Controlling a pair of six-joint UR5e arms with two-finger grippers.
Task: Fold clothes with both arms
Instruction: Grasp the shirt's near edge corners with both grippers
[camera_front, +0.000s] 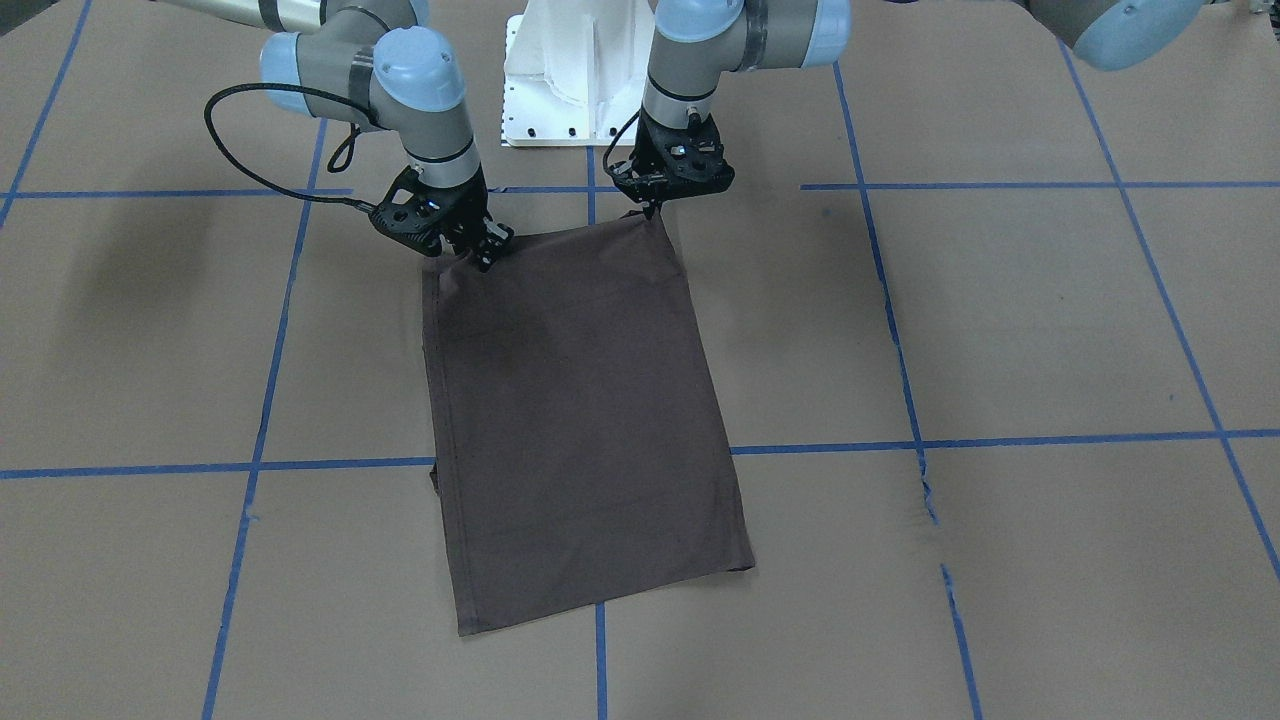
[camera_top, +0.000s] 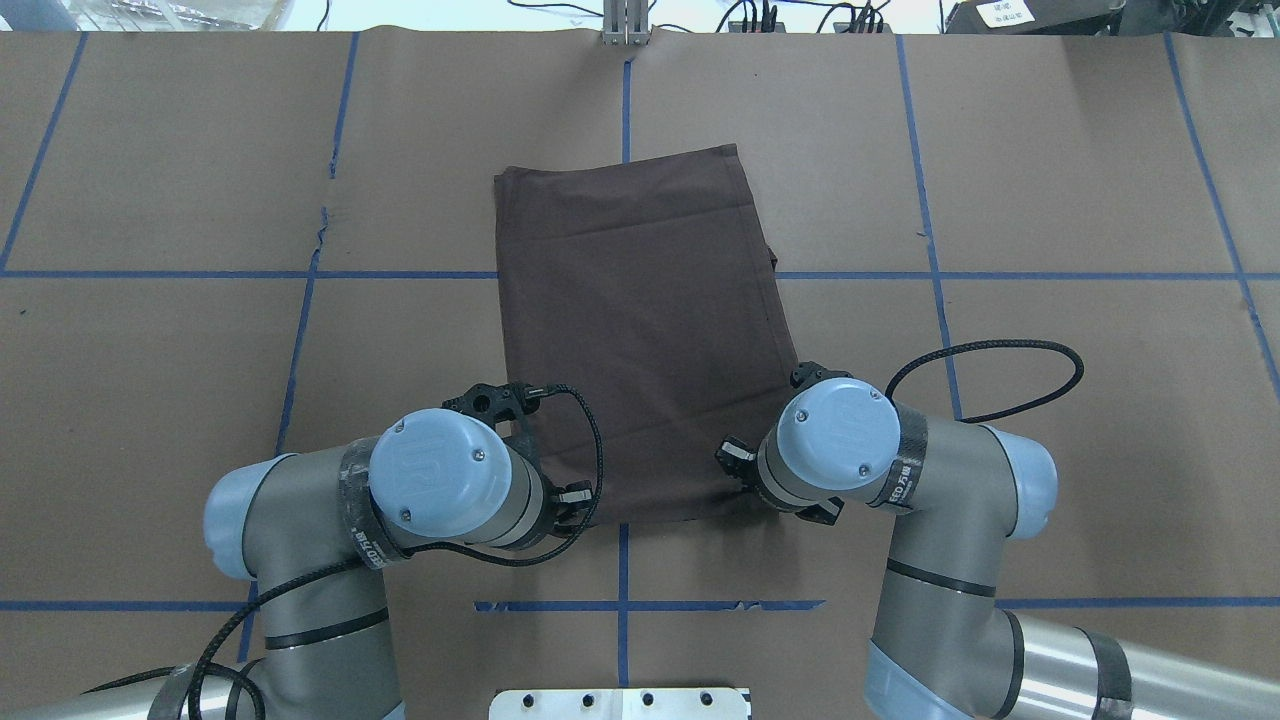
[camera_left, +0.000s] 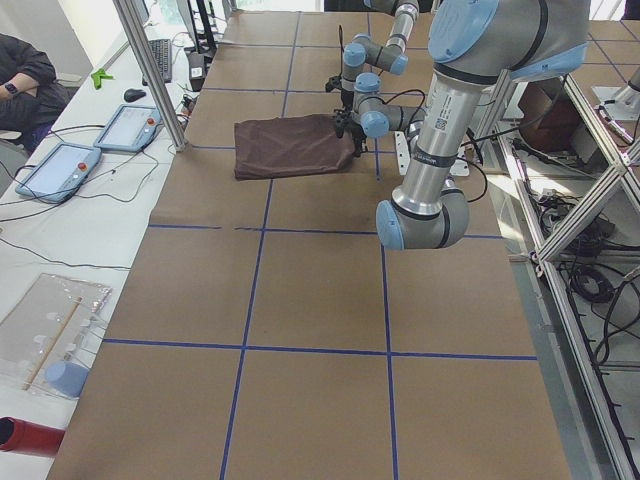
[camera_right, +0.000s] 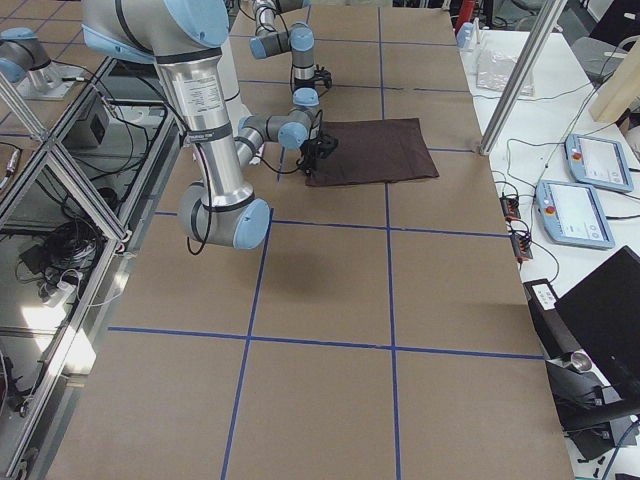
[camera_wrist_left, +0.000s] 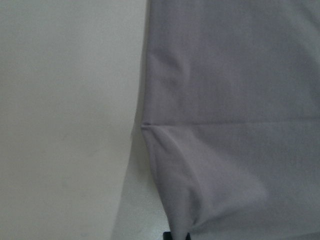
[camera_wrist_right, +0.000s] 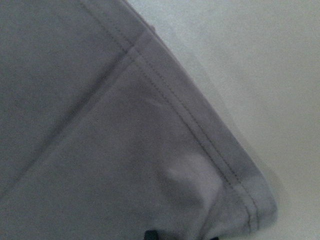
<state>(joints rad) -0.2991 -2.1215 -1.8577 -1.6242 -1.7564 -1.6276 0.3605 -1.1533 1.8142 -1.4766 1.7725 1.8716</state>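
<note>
The dark brown T-shirt (camera_front: 580, 400) lies folded into a long rectangle on the brown paper table, also in the overhead view (camera_top: 640, 320). Collar, lettering and tags are hidden. My left gripper (camera_front: 655, 208) is shut on the shirt's near-robot corner, which it lifts slightly. My right gripper (camera_front: 482, 255) is closing on the other near-robot corner. In the overhead view both wrists cover the fingertips at the shirt's near edge. The left wrist view shows the shirt's side edge (camera_wrist_left: 230, 100) bunching toward the fingertips. The right wrist view shows a hemmed corner (camera_wrist_right: 200, 165) pulled up.
The white pedestal base (camera_front: 570, 70) stands just behind the shirt's held edge. Blue tape lines grid the paper, which has a tear (camera_front: 930, 490). Tablets (camera_left: 60, 170) and a seated operator (camera_left: 25, 70) are beyond the table's far edge.
</note>
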